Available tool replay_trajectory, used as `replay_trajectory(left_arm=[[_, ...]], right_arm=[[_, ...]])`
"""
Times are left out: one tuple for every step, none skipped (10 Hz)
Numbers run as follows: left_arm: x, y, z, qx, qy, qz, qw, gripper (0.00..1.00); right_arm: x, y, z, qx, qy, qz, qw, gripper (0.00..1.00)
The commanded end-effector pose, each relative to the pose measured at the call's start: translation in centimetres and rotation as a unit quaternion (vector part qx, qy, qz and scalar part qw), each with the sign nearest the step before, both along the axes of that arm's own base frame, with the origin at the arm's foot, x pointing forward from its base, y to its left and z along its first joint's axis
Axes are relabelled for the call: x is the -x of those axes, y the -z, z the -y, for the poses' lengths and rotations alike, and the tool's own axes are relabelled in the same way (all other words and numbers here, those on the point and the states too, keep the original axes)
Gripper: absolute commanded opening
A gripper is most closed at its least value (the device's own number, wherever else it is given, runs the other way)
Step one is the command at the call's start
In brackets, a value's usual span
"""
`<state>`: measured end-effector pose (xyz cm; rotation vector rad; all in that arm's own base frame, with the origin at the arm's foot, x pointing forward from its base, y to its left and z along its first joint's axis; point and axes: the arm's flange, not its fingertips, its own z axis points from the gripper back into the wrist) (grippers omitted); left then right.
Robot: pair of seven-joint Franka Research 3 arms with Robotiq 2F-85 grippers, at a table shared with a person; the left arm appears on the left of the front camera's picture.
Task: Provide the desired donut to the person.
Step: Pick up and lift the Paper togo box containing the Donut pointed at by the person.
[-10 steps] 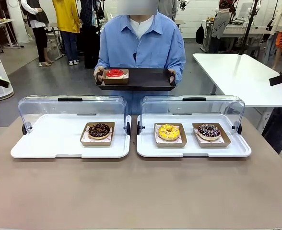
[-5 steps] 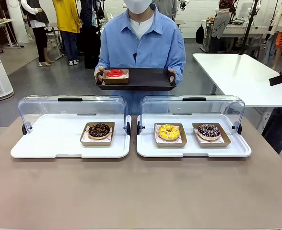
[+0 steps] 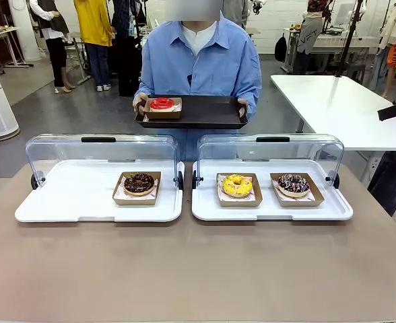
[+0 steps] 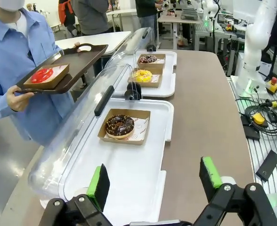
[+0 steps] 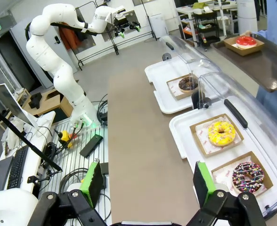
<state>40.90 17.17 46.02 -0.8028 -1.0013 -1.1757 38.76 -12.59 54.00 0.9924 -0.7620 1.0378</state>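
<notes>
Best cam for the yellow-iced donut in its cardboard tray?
Right wrist view: the yellow-iced donut is largest there, seen from above, unobstructed. The front view shows the donut smaller, at a lower angle. The left wrist view has it small and far off.

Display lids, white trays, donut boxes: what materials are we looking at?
Curved clear display lids: likely acrylic or similar plastic, glossy, see-through with glare. Flat white rectangular trays: probably moulded plastic, smooth, rounded rim. Shallow brown donut boxes: looks like matte kraft cardboard, folded walls.
</notes>
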Motion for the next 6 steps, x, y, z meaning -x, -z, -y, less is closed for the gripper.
replay_trajectory(left_arm=[[-0.42,-0.25,-0.31,-0.001,0.01,0.014,1.0,1.0],[-0.48,-0.34,-0.19,-0.005,0.001,0.01,1.0,1.0],[-0.29,-0.31,-0.06,-0.014,-0.005,0.012,1.0,1.0],[-0.28,-0.5,0.01,-0.022,-0.009,0.012,1.0,1.0],[-0.29,-0.33,0.13,-0.006,0.001,0.003,1.0,1.0],[-0.29,-0.33,0.13,-0.006,0.001,0.003,1.0,1.0]], right_arm=[[-0.01,0.04,-0.07,-0.004,-0.003,0.001,1.0,1.0],[-0.01,0.04,-0.07,-0.004,-0.003,0.001,1.0,1.0],[-0.01,0.04,-0.07,-0.004,-0.003,0.001,1.0,1.0],[-0.01,0.04,-0.07,-0.004,-0.003,0.001,1.0,1.0],[-0.01,0.04,-0.07,-0.004,-0.003,0.001,1.0,1.0],[-0.01,0.04,-0.07,-0.004,-0.003,0.001,1.0,1.0]])
